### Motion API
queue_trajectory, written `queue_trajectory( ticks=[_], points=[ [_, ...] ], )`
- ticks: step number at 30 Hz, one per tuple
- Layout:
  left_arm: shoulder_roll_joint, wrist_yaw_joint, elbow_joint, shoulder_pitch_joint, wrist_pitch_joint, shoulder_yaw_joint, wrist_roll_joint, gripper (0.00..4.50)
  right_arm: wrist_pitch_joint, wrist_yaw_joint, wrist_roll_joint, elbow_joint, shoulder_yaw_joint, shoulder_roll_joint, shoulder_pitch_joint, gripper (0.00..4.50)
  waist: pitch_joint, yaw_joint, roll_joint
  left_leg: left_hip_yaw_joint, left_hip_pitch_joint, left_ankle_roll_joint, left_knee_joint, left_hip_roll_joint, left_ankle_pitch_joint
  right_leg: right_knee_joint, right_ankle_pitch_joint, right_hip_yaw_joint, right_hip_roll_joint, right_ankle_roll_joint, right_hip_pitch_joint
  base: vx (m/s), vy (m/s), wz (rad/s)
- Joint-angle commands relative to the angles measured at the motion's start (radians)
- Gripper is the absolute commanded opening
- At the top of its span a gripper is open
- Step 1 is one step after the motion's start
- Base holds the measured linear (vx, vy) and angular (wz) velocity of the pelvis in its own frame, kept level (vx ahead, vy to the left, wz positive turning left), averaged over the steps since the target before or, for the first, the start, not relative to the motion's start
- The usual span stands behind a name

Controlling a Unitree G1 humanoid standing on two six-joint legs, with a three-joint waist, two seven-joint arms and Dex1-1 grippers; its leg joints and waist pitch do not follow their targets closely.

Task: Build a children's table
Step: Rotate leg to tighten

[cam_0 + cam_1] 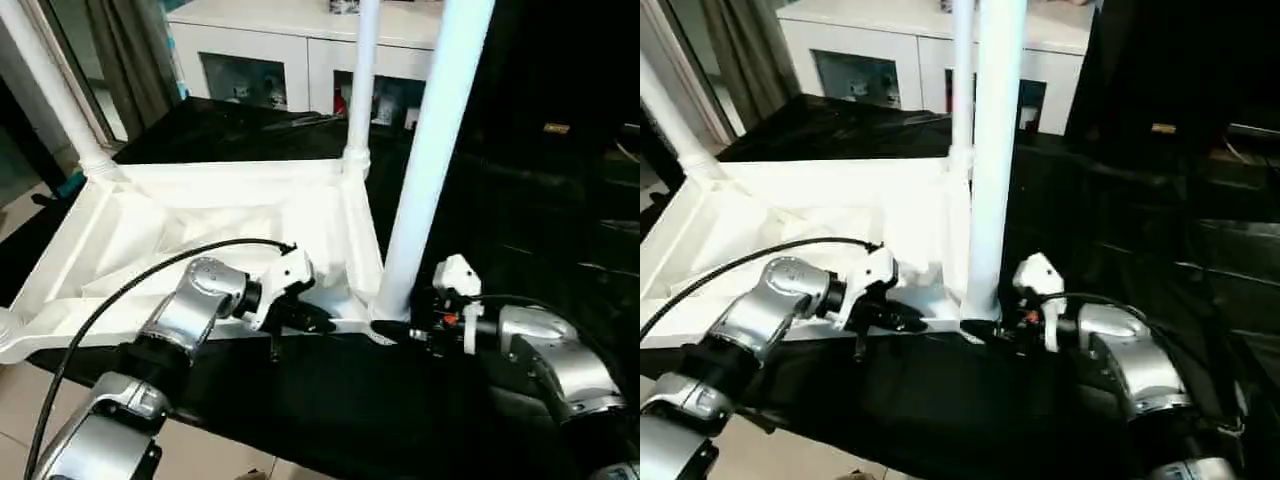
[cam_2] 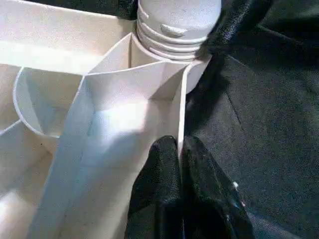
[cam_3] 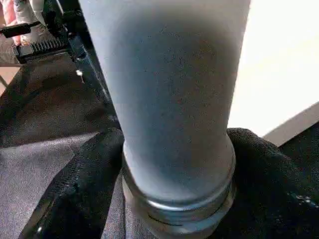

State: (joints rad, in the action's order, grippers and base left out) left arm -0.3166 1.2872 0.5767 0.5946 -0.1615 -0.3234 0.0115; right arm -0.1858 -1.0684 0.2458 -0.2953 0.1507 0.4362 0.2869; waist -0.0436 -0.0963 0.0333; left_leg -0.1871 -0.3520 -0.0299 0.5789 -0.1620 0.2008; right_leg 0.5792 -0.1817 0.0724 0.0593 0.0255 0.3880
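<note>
Tabletop [image 1: 200, 215] upside down, three legs standing in sockets. Right gripper [image 3: 174, 199] clasps near leg [image 1: 425, 170] base; left gripper [image 2: 180, 164] pinches tabletop rim. Fourth corner [image 1: 8, 330] unclear.

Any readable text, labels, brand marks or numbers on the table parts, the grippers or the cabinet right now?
None can be read.
The tabletop and the near leg: plain white, no markings.
The left gripper and the right gripper: no lettering.
Items behind the cabinet glass doors: too small and blurred to read.
</note>
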Motion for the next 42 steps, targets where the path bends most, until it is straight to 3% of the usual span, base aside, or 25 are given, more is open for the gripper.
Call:
queue_trajectory(
  ticks=[1,5,13,14,15,17,18,19,22,26,29,30,32,33,35,36,39,40,41,42],
  points=[
    [0.015,0.031,-0.015,-0.014,-0.01,-0.011,-0.041,0.0,-0.007,-0.018,0.007,0.022,0.026,-0.012,0.007,3.15,0.054,-0.003,-0.022,0.028,0.001,0.089,-0.062,-0.079,0.124,-0.062,-0.236,-0.056,0.107,0.207,-0.046,0.0,0.0,0.0],
    [0.016,0.026,-0.02,-0.016,-0.015,-0.01,-0.04,0.0,-0.013,-0.015,0.006,0.022,0.023,-0.016,0.005,2.83,0.054,-0.002,-0.021,0.028,0.002,0.09,-0.061,-0.078,0.123,-0.064,-0.239,-0.055,0.105,0.204,-0.045,0.0,0.0,0.0],
    [0.043,-0.053,-0.001,-0.005,-0.026,0.021,-0.032,0.0,-0.017,0.117,-0.012,-0.03,-0.02,-0.069,0.023,2.75,0.054,0.004,-0.023,0.03,0.0,0.08,-0.062,-0.075,0.122,-0.062,-0.243,-0.055,0.106,0.205,-0.048,0.0,0.0,0.0],
    [0.074,-0.142,0.035,0.013,-0.021,0.043,-0.019,0.0,-0.01,0.222,-0.038,-0.077,-0.04,-0.108,0.037,2.75,0.053,0.01,-0.031,0.027,0.001,0.079,-0.062,-0.076,0.125,-0.065,-0.249,-0.056,0.105,0.202,-0.044,0.0,0.0,0.0],
    [0.077,-0.153,0.039,0.014,-0.02,0.045,-0.017,0.0,-0.01,0.232,-0.04,-0.081,-0.042,-0.113,0.038,2.75,0.051,0.013,-0.027,0.03,0.002,0.065,-0.064,-0.072,0.136,-0.068,-0.284,-0.054,0.105,0.197,-0.045,0.0,0.0,0.0],
    [0.13,-0.323,0.101,0.044,-0.021,0.069,0.019,0.0,0.0,0.388,-0.069,-0.142,-0.065,-0.189,0.054,2.75,0.053,0.016,-0.047,0.029,0.005,0.055,-0.063,-0.072,0.136,-0.073,-0.327,-0.055,0.11,0.178,-0.044,0.0,0.0,0.0],
    [0.14,-0.349,0.109,0.048,-0.023,0.071,0.024,0.0,0.002,0.413,-0.072,-0.15,-0.067,-0.203,0.056,2.74,0.05,0.018,-0.04,0.029,0.005,0.051,-0.064,-0.071,0.134,-0.073,-0.34,-0.056,0.108,0.172,-0.042,0.0,0.0,0.0],
    [0.154,-0.387,0.121,0.054,-0.027,0.075,0.032,0.0,0.004,0.449,-0.077,-0.161,-0.072,-0.224,0.059,2.74,0.049,0.021,-0.048,0.028,0.003,0.053,-0.064,-0.072,0.136,-0.074,-0.348,-0.057,0.109,0.169,-0.039,0.0,0.0,0.0],
    [0.18,-0.423,0.122,0.058,-0.04,0.071,0.04,0.0,0.011,0.505,-0.093,-0.173,-0.067,-0.265,0.063,2.74,0.052,0.016,-0.05,0.027,0.004,0.064,-0.064,-0.073,0.11,-0.068,-0.303,-0.059,0.108,0.169,-0.041,0.0,0.0,0.0],
    [0.194,-0.395,0.1,0.053,-0.034,0.049,0.045,0.0,0.042,0.484,-0.096,-0.166,-0.054,-0.288,0.061,2.74,0.05,0.013,-0.052,0.025,0.003,0.075,-0.064,-0.071,0.116,-0.069,-0.31,-0.06,0.111,0.161,-0.041,0.0,0.0,0.0],
    [0.196,-0.386,0.108,0.057,-0.024,0.045,0.049,0.0,0.041,0.475,-0.075,-0.167,-0.073,-0.298,0.061,3.44,0.05,0.014,-0.047,0.025,0.003,0.074,-0.065,-0.072,0.129,-0.072,-0.32,-0.061,0.11,0.157,-0.04,0.0,0.0,0.0],
    [0.191,-0.375,0.105,0.056,-0.02,0.041,0.048,0.0,0.042,0.47,-0.069,-0.163,-0.075,-0.295,0.059,3.44,0.05,0.012,-0.041,0.027,0.004,0.072,-0.065,-0.073,0.13,-0.072,-0.319,-0.061,0.11,0.159,-0.04,0.0,0.0,0.0],
    [0.184,-0.361,0.1,0.053,-0.017,0.036,0.047,0.0,0.042,0.458,-0.069,-0.154,-0.07,-0.286,0.055,3.46,0.051,0.013,-0.044,0.027,0.003,0.071,-0.066,-0.074,0.13,-0.07,-0.3,-0.061,0.109,0.164,-0.041,0.0,0.0,0.0],
    [0.171,-0.328,0.09,0.047,-0.007,0.03,0.041,0.0,0.049,0.422,-0.075,-0.129,-0.05,-0.263,0.043,3.76,0.052,0.012,-0.045,0.026,0.004,0.073,-0.065,-0.073,0.128,-0.07,-0.294,-0.061,0.11,0.165,-0.042,0.0,0.0,0.0],
    [0.161,-0.297,0.079,0.04,-0.001,0.026,0.033,0.0,0.047,0.388,-0.07,-0.109,-0.04,-0.244,0.034,3.76,0.052,0.01,-0.046,0.025,0.002,0.081,-0.064,-0.073,0.119,-0.067,-0.272,-0.061,0.109,0.169,-0.044,0.0,0.0,0.0],
    [0.148,-0.256,0.063,0.031,0.007,0.021,0.022,0.0,0.048,0.345,-0.065,-0.088,-0.033,-0.221,0.025,3.76,0.054,0.009,-0.031,0.025,0.004,0.083,-0.062,-0.074,0.118,-0.069,-0.253,-0.061,0.109,0.172,-0.044,0.0,0.0,0.0],
    [0.105,-0.142,0.013,0.003,0.01,0.004,-0.009,0.0,0.046,0.236,-0.046,-0.034,-0.019,-0.151,0.005,3.76,0.057,0.006,-0.036,0.026,-0.002,0.105,-0.06,-0.074,0.095,-0.057,-0.182,-0.061,0.108,0.191,-0.053,0.0,0.0,0.0],
    [0.089,-0.102,-0.006,-0.007,0.008,-0.003,-0.018,0.0,0.048,0.2,-0.043,-0.016,-0.016,-0.126,-0.002,3.76,0.056,0.005,-0.033,0.024,0.0,0.115,-0.058,-0.075,0.094,-0.059,-0.193,-0.059,0.106,0.195,-0.047,0.0,0.0,0.0],
    [0.072,-0.071,-0.018,-0.014,0.003,-0.007,-0.024,0.0,0.045,0.158,-0.035,0.001,-0.013,-0.098,-0.007,3.76,0.056,0.003,-0.02,0.024,0.0,0.11,-0.057,-0.075,0.098,-0.059,-0.202,-0.06,0.107,0.199,-0.046,0.0,0.0,0.0],
    [0.058,-0.044,-0.026,-0.017,-0.004,-0.01,-0.029,0.0,0.046,0.127,-0.032,0.014,-0.01,-0.075,-0.011,3.76,0.054,0.004,-0.028,0.023,0.001,0.107,-0.059,-0.077,0.107,-0.061,-0.21,-0.059,0.103,0.198,-0.046,0.0,0.0,0.0]
  ],
)
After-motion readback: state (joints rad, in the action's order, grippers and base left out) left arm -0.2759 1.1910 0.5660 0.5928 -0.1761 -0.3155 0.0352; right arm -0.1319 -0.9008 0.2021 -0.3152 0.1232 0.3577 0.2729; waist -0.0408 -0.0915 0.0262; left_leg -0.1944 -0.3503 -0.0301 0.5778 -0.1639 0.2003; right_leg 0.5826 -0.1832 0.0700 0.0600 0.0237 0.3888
